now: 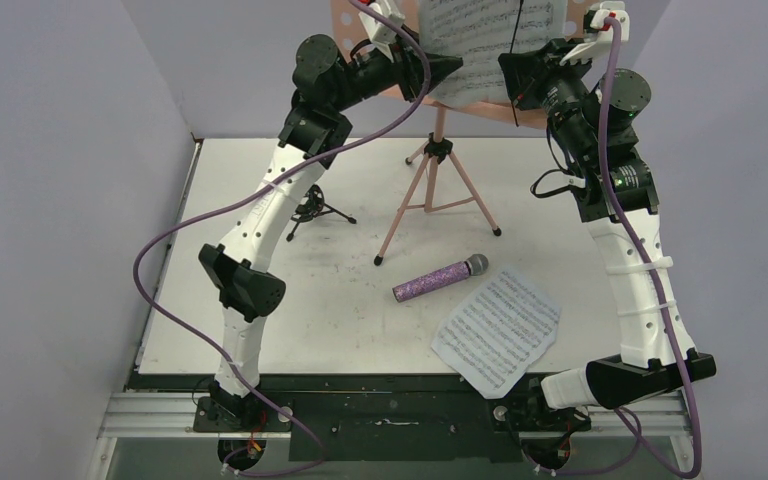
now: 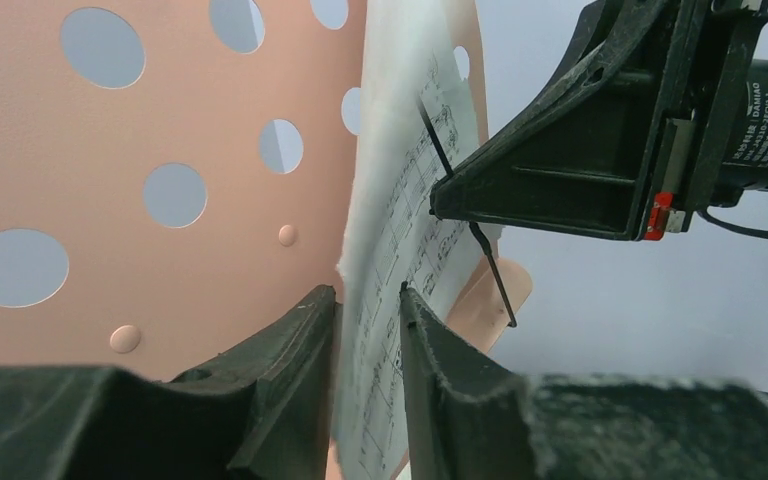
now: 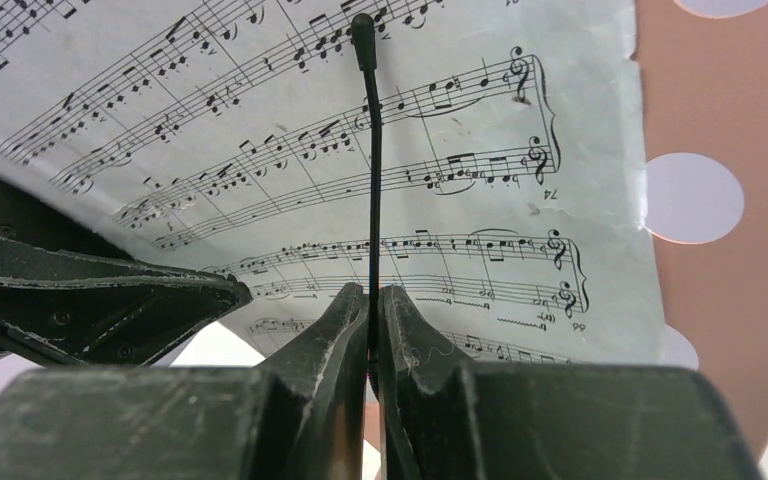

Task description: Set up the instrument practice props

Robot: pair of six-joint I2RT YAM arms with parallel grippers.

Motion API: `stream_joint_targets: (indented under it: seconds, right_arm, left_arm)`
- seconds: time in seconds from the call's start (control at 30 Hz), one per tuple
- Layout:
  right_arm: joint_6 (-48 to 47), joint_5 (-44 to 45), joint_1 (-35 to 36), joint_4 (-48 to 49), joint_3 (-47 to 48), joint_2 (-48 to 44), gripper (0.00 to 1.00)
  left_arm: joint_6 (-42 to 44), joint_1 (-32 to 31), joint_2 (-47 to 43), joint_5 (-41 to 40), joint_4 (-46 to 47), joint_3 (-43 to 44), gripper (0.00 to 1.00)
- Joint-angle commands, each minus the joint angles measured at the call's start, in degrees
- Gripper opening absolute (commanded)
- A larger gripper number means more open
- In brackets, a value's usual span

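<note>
Up at the far side of the bench, both hands were busy at the pink stand. One page of music stood on it. The right hand was pressed together on a thin black wire, pinching it near its bottom end. The wire lay across the front of the page, so I think the hand held it there to keep the page from sliding off. The left hand sat at the page's left edge. Its fingers were spread just a little, one on each side of the paper, with the edge between them. It looked like a loose hold, not a tight pinch, maybe to steady the page.

The other page lay flat on the near right of the bench, well apart from both hands. The microphone lay on its side in the middle, just beside that page's far corner. The little black tripod stood on the left, partly hidden behind the left arm.
</note>
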Motion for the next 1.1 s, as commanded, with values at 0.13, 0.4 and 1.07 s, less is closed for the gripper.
stream_joint_targets:
  seconds: [0.13,0.4,1.07]
  right_arm:
    - [0.5,-1.8,0.1,3.1,1.0,-1.8,0.05]
    - [0.6,-1.2,0.0,2.8,0.8,-1.9,0.05]
    - [0.8,0.1,0.0,2.0,0.8,-2.0,0.05]
  left_arm:
    - [1.4,0.1,-2.9,-3.7,1.4,-1.7,0.39]
    - [-4.5,1.4,-12.0,-9.9,16.5,-16.6,0.44]
    - [-11.3,1.7,-10.2,-10.0,23.3,-17.2,0.36]
